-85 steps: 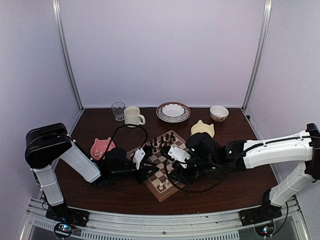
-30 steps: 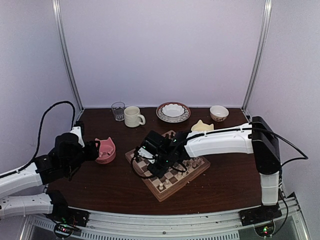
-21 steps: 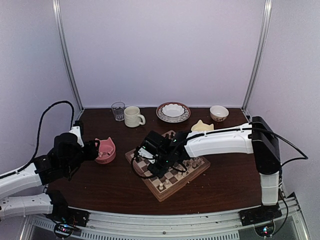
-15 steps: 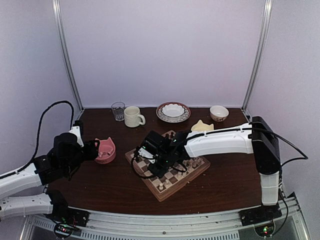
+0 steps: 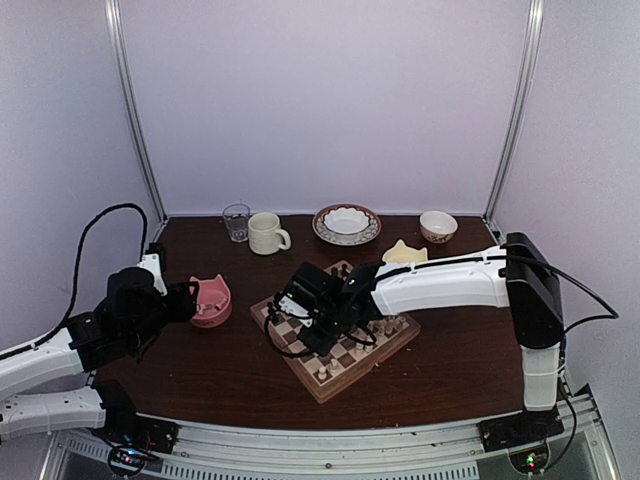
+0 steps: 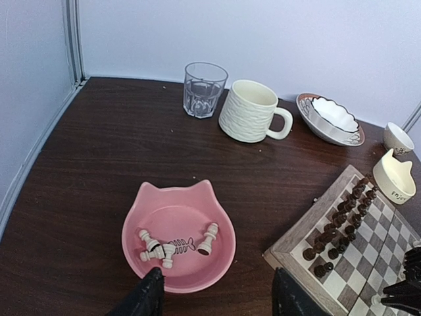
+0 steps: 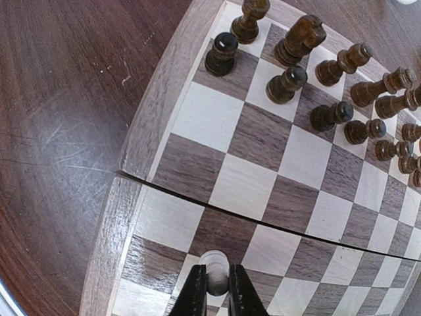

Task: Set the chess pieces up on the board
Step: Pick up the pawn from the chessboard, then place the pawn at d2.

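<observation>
**Right arm's jaws have just closed on one white piece on the board.**

Over the last second the right gripper (image 7: pixel 217 293) has gone from slightly parted to pinching a small cream-white chess piece (image 7: pixel 216 282), while the arm itself has barely shifted. I take it a pick-up is starting, to carry the piece to its proper square. The piece stands upright between the fingertips, on the square wooden chessboard (image 7: pixel 158 92) close to its rim and just this side of the fold seam. It is well apart from the dark brown pieces (image 7: pixel 289 82) ranked along the far edge. The left gripper (image 6: pixel 217 299) hangs spread over a pink cat-eared dish (image 6: pixel 171 214) where more cream pieces (image 6: pixel 164 249) lie, so plenty remains.
</observation>
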Controlling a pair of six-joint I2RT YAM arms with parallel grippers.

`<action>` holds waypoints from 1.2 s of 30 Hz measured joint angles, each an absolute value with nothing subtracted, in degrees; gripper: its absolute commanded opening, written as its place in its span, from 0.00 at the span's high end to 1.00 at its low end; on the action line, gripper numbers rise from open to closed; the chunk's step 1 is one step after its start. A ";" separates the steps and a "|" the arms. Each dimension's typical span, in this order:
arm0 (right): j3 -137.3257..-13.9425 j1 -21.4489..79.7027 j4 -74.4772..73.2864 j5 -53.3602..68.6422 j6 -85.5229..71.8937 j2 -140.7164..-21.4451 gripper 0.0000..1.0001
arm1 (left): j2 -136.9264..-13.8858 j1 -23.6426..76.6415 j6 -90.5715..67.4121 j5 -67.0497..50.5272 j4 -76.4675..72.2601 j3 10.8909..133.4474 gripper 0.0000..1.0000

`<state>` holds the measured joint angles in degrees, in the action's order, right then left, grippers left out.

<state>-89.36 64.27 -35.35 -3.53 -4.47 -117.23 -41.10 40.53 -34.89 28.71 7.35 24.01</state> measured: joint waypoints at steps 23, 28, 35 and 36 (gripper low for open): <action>-81.97 62.46 -37.85 -6.52 -4.47 -110.76 0.87 | -42.72 40.53 -34.87 28.32 6.68 23.99 0.43; -81.95 62.19 -38.63 -6.44 -4.47 -110.45 0.87 | -43.27 40.53 -34.87 28.23 6.17 23.99 0.43; -81.97 61.98 -40.42 -6.09 -4.47 -110.45 0.87 | -43.46 40.53 -34.87 27.81 6.07 23.99 0.43; -81.97 61.98 -40.60 -6.04 -4.45 -110.45 0.87 | -43.46 40.53 -34.87 27.75 6.07 23.99 0.43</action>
